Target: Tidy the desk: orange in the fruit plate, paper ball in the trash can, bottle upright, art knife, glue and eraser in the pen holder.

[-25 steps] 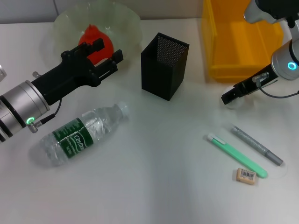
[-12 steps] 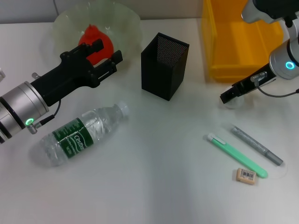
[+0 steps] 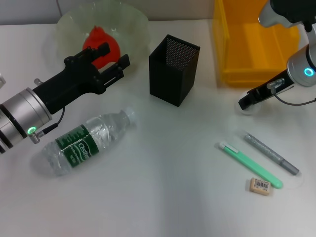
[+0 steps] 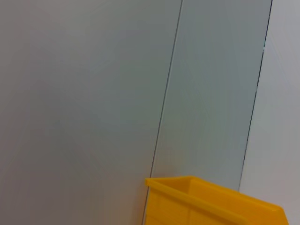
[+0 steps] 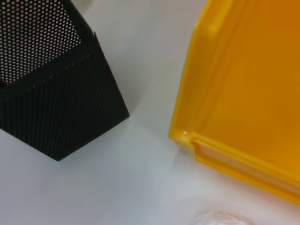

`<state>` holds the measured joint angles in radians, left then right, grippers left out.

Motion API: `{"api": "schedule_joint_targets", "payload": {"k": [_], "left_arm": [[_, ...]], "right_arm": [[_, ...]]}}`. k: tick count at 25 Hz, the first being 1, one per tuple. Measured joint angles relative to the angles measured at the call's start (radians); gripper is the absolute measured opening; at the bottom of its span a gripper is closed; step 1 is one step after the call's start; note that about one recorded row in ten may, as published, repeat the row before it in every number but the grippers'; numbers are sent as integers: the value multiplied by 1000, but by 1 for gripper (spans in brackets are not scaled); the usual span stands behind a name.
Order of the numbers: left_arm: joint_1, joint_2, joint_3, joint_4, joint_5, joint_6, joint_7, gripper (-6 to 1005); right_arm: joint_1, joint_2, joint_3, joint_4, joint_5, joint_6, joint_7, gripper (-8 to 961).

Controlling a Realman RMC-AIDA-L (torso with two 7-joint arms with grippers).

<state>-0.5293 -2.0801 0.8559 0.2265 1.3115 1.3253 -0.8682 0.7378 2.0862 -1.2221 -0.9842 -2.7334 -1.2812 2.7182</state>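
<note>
The orange (image 3: 101, 45) sits in the fruit plate (image 3: 136, 22) (left end effector (image 3: 114, 58) apart, empty); pen holder (image 3: 174, 70) looks empty.

White desk (image 3: 163, 197); grey wall panels (image 4: 93, 93) (thin vertical seams).

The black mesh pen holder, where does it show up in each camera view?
Head view: the tall square black metal-mesh pen holder stands top centre, left of the bright yellow rectangular plastic trash can.
Left wrist view: not in it.
Right wrist view: upper left.
Shared landmark: the trash can, in all three views.
</note>
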Motion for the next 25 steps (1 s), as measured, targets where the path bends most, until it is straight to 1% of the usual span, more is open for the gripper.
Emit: {"api": "schedule_joint_targets", "payload": {"k": [2, 5, 6, 7, 8, 9, 10, 11, 12, 13, 14, 15, 16, 20, 22, 25], "left_arm": [[0, 0, -3, -4, 0, 1, 0, 653], [0, 0, -3, -4, -1, 5, 0, 653], [2, 0, -5, -4, -1, 9, 0, 653], [2, 0, -5, -4, -1, 9, 0, 653], [3, 0, -5, -5, -1, 10, 0, 653], [4, 0, -6, -9, -4, 11, 2, 653], [4, 0, -6, -14, -9, 11, 7, 653], [5, 0, -6, -33, -29, 13, 31, 653], [5, 0, -6, -33, -29, 13, 31, 654], [5, 0, -6, -51, -46, 17, 53, 654], [5, 0, -6, -68, -64, 24, 77, 654], [5, 0, -6, -68, -64, 24, 77, 654], [4, 0, -5, -97, -81, 46, 116, 654], [0, 0, -7, -109, -88, 49, 114, 653], [0, 0, -8, -111, -99, 50, 91, 652], [2, 0, -9, -112, -117, 58, 78, 652]], "right_arm": [[-28, 1, 0, -78, 29, -37, 0, 492], [-40, 1, -1, -106, 42, -45, 0, 478], [-73, 0, -6, -181, 83, -64, 0, 473], [-73, 0, -6, -181, 83, -64, 0, 468], [-112, -1, -10, -274, 115, -76, 0, 463], [-133, -1, -11, -323, 130, -79, 0, 463], [-133, -1, -11, -323, 130, -79, 0, 464], [-177, 1, -13, -423, 155, -83, 0, 464], [-177, 1, -13, -423, 155, -83, 0, 465], [-210, 2, -14, -498, 177, -83, 0, 465], [-210, 2, -14, -498, 177, -83, 0, 465], [-227, 3, -14, -533, 184, -81, 2, 466], [-251, 4, -13, -585, 186, -69, 10, 466], [-261, 4, -4, -611, 179, -32, 15, 468], [-255, 1, -3, -586, 176, 69, 12, 469], [-250, 0, -4, -573, 176, 91, 10, 470]]}}
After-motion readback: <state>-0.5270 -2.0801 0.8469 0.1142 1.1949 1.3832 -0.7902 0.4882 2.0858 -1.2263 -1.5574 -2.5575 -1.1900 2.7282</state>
